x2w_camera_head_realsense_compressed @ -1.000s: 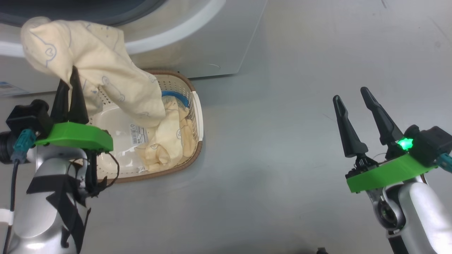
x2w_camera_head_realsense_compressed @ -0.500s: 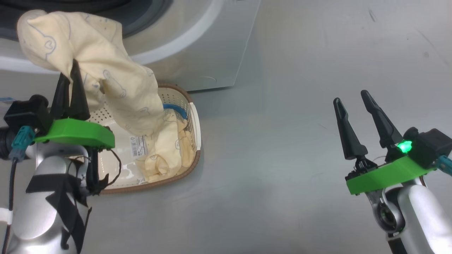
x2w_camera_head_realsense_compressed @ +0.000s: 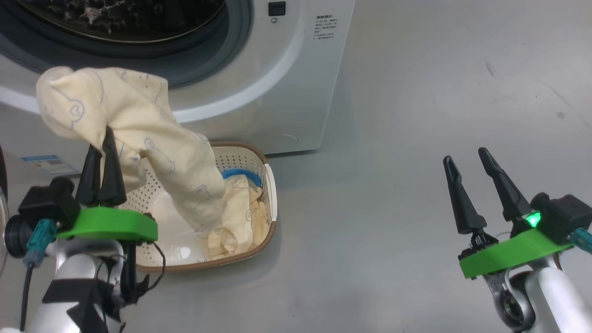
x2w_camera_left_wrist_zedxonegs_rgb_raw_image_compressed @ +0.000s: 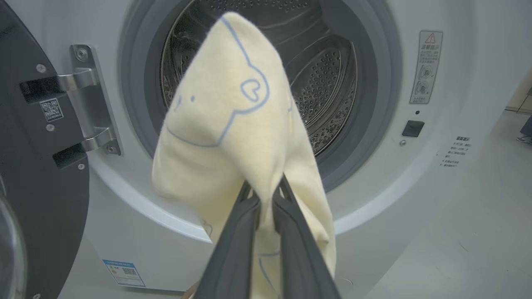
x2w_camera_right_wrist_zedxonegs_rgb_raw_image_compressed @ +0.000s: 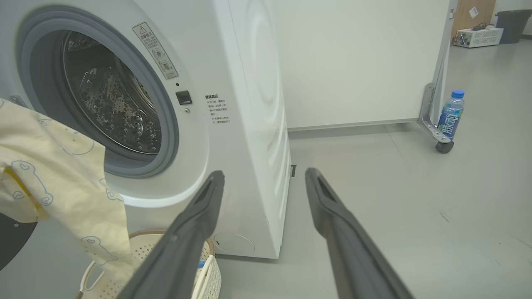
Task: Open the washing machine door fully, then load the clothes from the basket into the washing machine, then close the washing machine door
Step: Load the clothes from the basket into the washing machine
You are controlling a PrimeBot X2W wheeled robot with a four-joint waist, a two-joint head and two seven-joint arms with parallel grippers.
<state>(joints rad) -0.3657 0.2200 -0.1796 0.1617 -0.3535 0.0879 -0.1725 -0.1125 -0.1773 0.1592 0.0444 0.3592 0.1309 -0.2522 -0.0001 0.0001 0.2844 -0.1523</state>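
**Garment's up, drum is dead ahead**

Head view: the left tool [x2w_camera_head_realsense_compressed: 102, 141] is pinching one of the clothes [x2w_camera_head_realsense_compressed: 138, 134], jaws nearly shut. The cloth is trailing lengthwise down into the basket [x2w_camera_head_realsense_compressed: 272, 185].

The right tool [x2w_camera_head_realsense_compressed: 465, 155] is sitting wide open and empty, well off to the side.

Left wrist view: the drum [x2w_camera_left_wrist_zedxonegs_rgb_raw_image_compressed: 332, 74] is lying straight beyond the fingertips, and the washing machine door [x2w_camera_left_wrist_zedxonegs_rgb_raw_image_compressed: 41, 199] is hanging open to one side.

Right wrist view: the spread fingers are pointing past the washing machine [x2w_camera_right_wrist_zedxonegs_rgb_raw_image_compressed: 249, 124], so I'd say the left arm's nearer.

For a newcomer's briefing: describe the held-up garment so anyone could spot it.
Start at the white washing machine; a perforated basket sits on the floor before it. The garment is the cream cloth with blue bear outlines, pinched in the left gripper and held up over the basket, unlike the clothes lying inside it.
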